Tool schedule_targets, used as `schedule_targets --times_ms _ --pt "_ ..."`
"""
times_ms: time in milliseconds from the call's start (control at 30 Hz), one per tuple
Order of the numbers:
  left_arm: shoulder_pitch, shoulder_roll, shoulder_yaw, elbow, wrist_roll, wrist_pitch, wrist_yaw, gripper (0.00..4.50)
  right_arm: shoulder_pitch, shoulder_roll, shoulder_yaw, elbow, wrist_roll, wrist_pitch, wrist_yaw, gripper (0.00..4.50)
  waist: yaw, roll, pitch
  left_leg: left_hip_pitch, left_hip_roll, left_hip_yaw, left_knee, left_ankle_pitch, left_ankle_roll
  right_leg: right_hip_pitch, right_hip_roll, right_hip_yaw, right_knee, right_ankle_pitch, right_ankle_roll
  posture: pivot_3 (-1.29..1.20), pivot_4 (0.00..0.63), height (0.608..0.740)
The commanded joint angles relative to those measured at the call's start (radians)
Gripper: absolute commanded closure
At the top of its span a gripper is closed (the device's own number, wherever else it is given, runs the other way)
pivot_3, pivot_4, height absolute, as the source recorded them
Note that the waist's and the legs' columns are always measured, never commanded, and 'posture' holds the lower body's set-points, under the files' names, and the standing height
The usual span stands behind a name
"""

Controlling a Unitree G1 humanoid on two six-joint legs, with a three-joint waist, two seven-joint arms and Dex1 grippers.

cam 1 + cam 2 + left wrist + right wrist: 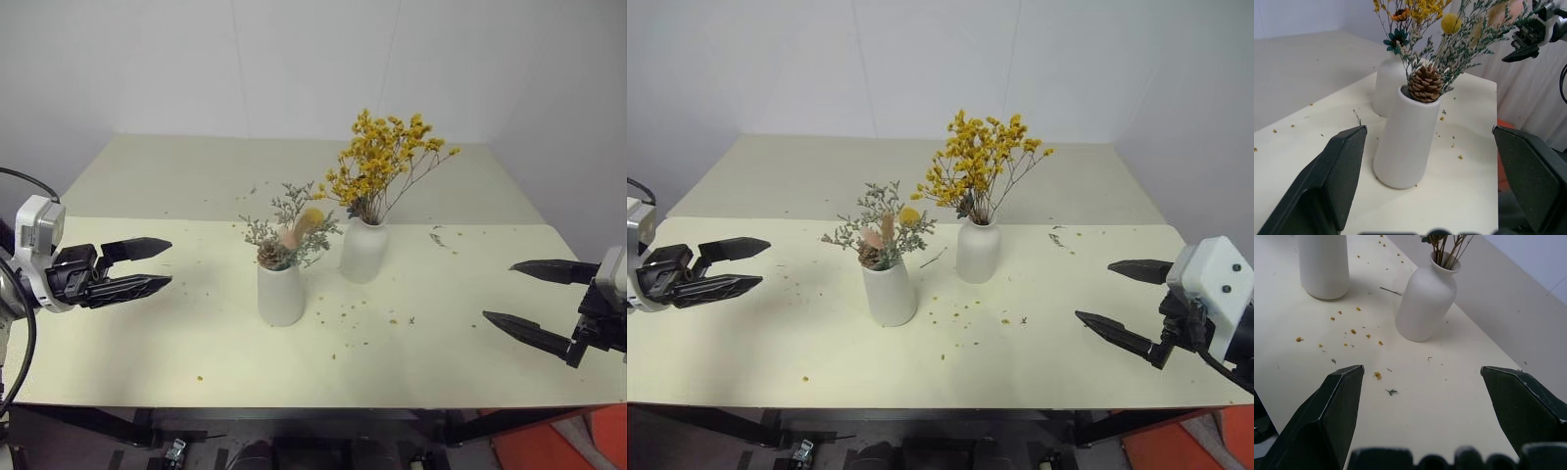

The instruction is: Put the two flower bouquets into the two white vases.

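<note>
Yellow-orange bouquet (385, 162) stands upright in the rounded bottle vase (363, 250), stems vertical, nearer the right claw (534, 301). Grey-green bunch (289, 230) stands upright in the tapered vase (281, 292), nearer the left claw (140, 266). Both claws hover released over the surface (118, 333), pointing inward.

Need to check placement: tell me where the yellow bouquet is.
In the head views, the yellow bouquet stands in the bottle vase, mid-table, behind and right of the cone vase.
</note>
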Motion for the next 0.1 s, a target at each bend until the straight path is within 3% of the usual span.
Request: schedule_targets --times_ms 33,100 --pt "-0.028 -0.002 -0.002 -0.049 -0.028 0.019 0.019 0.02 -0.003 -0.001 -0.032 -0.022 0.004 -0.021 -0.012 0.00 0.000 0.000 0.000 0.000 0.000 0.000 0.000 0.000 0.000 0.000 0.000 0.000 0.000 0.000 0.000 0.00 0.150 0.740" --pt "-0.035 -0.003 -0.006 -0.058 -0.030 0.028 0.022 0.02 -0.001 0.002 -0.033 -0.025 0.003 -0.022 -0.013 0.00 0.000 0.000 0.000 0.000 0.000 0.000 0.000 0.000 0.000 0.000 0.000 0.000 0.000 0.000 0.000 0.00 0.150 0.740"
